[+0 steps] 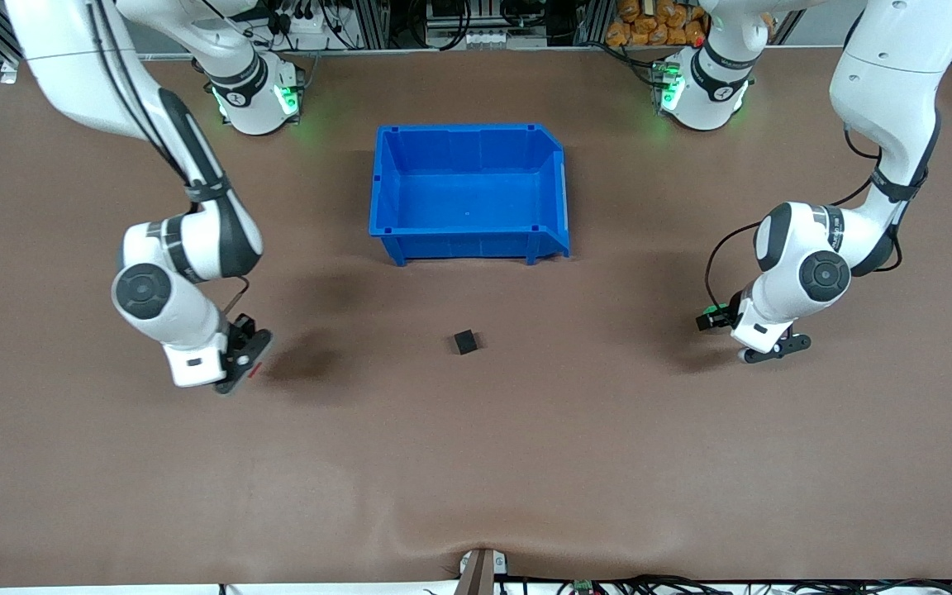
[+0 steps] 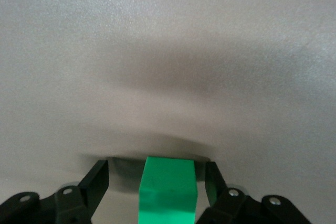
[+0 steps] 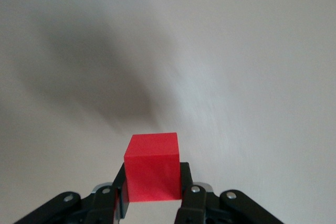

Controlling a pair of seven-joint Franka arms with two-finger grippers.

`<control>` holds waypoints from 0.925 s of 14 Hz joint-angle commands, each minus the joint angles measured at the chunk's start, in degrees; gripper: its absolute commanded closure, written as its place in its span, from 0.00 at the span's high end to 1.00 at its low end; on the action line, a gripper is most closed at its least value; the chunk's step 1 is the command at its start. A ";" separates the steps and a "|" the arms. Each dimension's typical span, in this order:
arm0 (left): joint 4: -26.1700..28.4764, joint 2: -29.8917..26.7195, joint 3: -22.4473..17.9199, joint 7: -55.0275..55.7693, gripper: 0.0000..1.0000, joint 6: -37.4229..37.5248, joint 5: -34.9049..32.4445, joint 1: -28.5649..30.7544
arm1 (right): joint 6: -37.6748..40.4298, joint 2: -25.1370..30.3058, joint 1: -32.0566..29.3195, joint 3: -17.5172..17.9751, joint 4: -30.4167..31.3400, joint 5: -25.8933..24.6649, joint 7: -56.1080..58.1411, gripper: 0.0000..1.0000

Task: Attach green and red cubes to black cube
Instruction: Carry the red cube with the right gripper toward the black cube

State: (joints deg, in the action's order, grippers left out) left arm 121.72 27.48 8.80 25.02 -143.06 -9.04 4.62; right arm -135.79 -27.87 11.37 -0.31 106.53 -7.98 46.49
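The black cube point(image 1: 465, 341) sits alone on the brown table, nearer to the front camera than the blue bin. My right gripper point(image 1: 249, 367) point(image 3: 152, 174) is shut on the red cube point(image 3: 152, 166), low over the table toward the right arm's end; only a red sliver point(image 1: 254, 372) shows in the front view. My left gripper point(image 1: 712, 318) point(image 2: 156, 174) is down at the table toward the left arm's end. Its fingers point(image 2: 96, 182) are open around the green cube point(image 2: 168, 190), with a gap on each side. The green cube also shows in the front view point(image 1: 720, 311).
An empty blue bin point(image 1: 468, 129) stands mid-table between the two arm bases, farther from the front camera than the black cube. Brown table surface point(image 1: 476, 463) spreads between the grippers and the black cube.
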 commanded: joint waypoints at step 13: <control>-0.87 0.56 0.43 1.61 0.45 -0.38 -1.33 0.48 | 6.94 -17.03 16.84 4.97 -22.93 3.85 6.07 0.00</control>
State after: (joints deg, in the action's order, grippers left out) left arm 121.37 27.52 8.81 25.02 -143.07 -9.04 4.63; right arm -130.42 -41.16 27.07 4.68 89.11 -4.89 52.11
